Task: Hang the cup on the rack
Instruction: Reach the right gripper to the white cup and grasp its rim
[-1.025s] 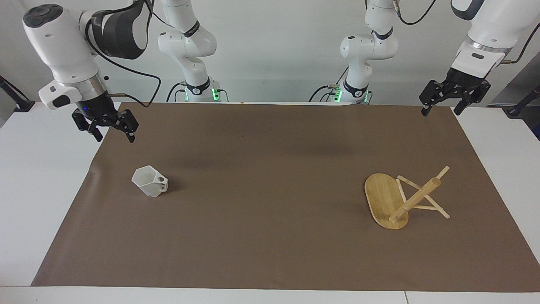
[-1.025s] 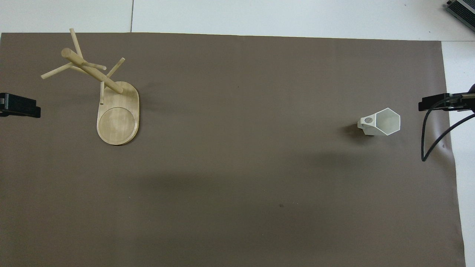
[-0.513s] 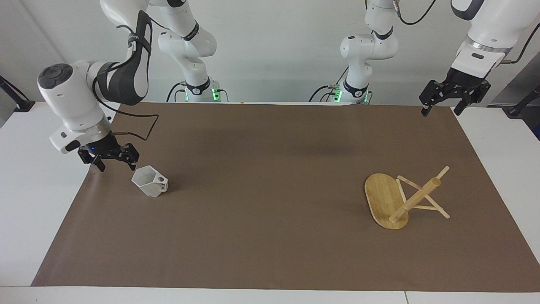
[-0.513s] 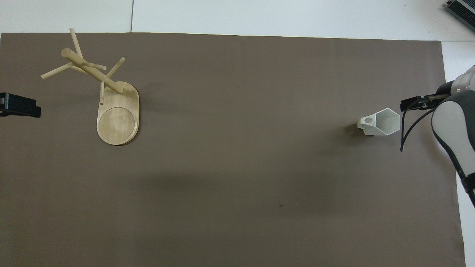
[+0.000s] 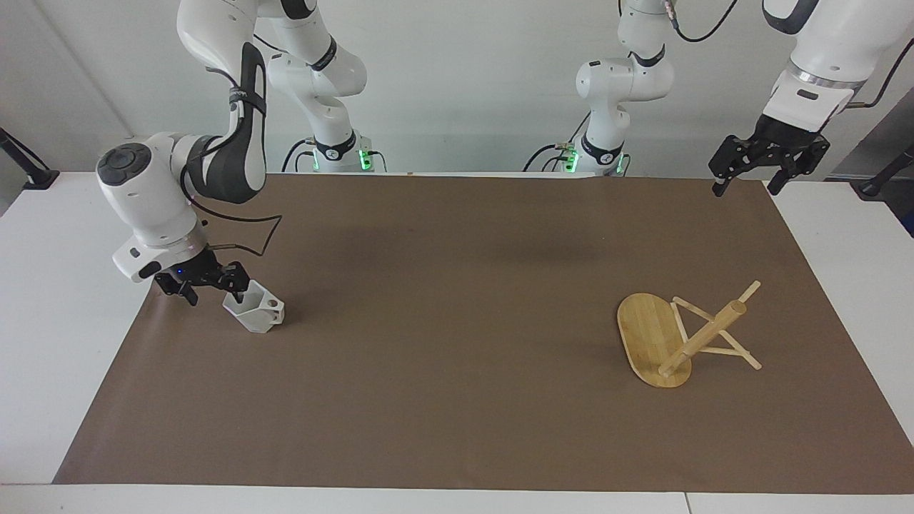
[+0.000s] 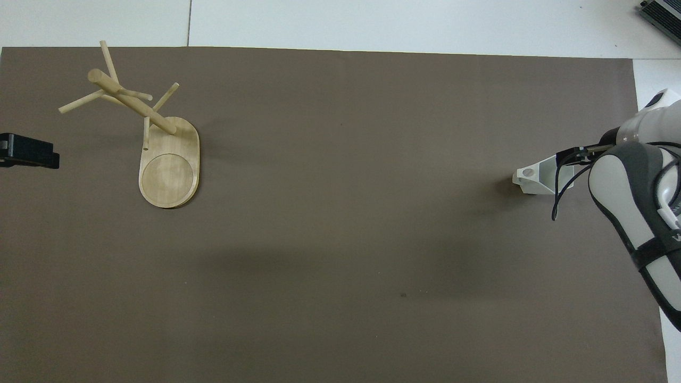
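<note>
At the left of the facing view, toward the right arm's end of the table, the cup (image 5: 260,318) stands mouth up on the brown mat (image 5: 457,428), its pierced tab turned toward the middle of the frame. The right gripper (image 5: 216,295) is coming down above its rim with fingers spread: both are still above the cup, neither in the mouth, with nothing pinched yet. That is where I would expect trouble first. The cup looks light, so a finger that meets the wall before its partner could push it along the mat or tip it over. The faceted wall also tapers, so a pinch on it may slide upward and let go. Far over at the right of that view, the rack (image 5: 703,339) stands on its oval base, well apart from the cup. A loose hold could therefore twist during the long carry and leave the tab's hole misaligned with a thin peg. A missed peg could also knock the rack over. The left gripper (image 5: 746,182) waits at the upper right, spread and empty.
</note>
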Controlling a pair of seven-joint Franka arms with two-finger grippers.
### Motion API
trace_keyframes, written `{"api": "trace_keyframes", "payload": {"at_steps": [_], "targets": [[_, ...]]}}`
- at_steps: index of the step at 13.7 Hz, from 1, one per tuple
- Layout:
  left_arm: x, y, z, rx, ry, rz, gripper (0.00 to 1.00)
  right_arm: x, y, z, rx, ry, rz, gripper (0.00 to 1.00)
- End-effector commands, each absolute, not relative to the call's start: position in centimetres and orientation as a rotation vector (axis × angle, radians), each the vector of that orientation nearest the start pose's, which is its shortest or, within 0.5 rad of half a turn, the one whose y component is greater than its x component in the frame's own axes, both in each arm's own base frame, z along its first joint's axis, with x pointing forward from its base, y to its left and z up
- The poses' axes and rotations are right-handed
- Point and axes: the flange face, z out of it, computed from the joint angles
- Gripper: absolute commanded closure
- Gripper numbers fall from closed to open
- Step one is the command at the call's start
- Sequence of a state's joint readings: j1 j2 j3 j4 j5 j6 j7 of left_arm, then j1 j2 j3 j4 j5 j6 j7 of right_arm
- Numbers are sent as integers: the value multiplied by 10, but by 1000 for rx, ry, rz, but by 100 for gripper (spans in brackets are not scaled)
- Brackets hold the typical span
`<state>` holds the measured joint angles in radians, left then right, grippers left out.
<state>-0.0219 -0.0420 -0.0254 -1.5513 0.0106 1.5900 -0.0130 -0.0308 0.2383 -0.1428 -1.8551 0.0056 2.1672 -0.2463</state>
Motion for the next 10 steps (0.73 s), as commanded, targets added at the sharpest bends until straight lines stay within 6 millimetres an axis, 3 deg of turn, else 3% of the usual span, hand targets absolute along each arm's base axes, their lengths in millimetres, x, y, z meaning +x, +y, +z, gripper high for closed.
{"api": "trace_keyframes", "payload": {"at_steps": [1, 4, 6, 10], "targets": [[540, -27, 659, -3129, 65, -137, 0, 609, -104, 384, -3174, -147, -145, 14], [537, -34, 657, -3129, 86, -111, 0, 611, -109, 366, -3179, -139, -141, 18], [537, -34, 657, -3129, 86, -109, 0, 612, -109, 365, -3180, -137, -141, 24], [536, -40, 656, -3129, 105, -106, 0, 612, -109, 367, -3177, -141, -127, 51]]}}
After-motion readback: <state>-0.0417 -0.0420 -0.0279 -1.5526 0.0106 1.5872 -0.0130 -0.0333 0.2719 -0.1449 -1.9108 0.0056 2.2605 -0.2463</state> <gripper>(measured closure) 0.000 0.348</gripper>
